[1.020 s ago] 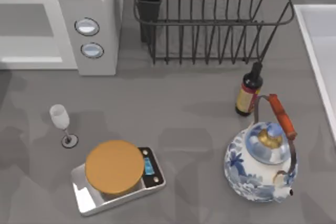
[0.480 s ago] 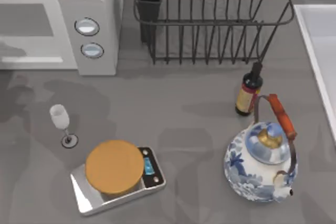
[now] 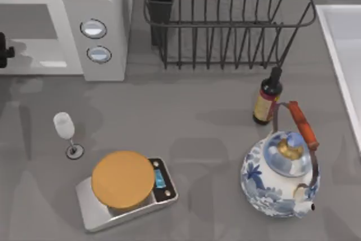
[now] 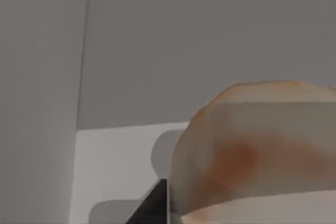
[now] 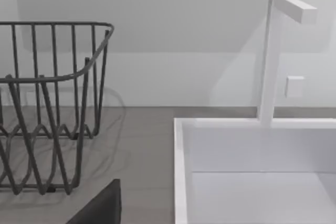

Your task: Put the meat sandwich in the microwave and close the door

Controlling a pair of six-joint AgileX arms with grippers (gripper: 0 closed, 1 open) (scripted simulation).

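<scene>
**Sandwich going into the microwave**

Since the food needs to end up inside, I'm holding the meat sandwich [image 4: 252,150] right at the microwave [image 3: 101,32] cavity, w/ grey inner walls around it in my left wrist view. My left gripper [image 3: 3,50] is poking in at the top view's left edge, reaching across the door [image 3: 31,32] area; looks clamped on the sandwich, judging by how close it's sitting. My right arm is parked near the sink [image 5: 220,145] & dish rack [image 5: 47,103]; can't tell its fingers.

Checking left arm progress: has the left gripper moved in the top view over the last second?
Yes. The left gripper has come in at the top view's left edge, in front of the microwave window; the scale stayed put.
</scene>
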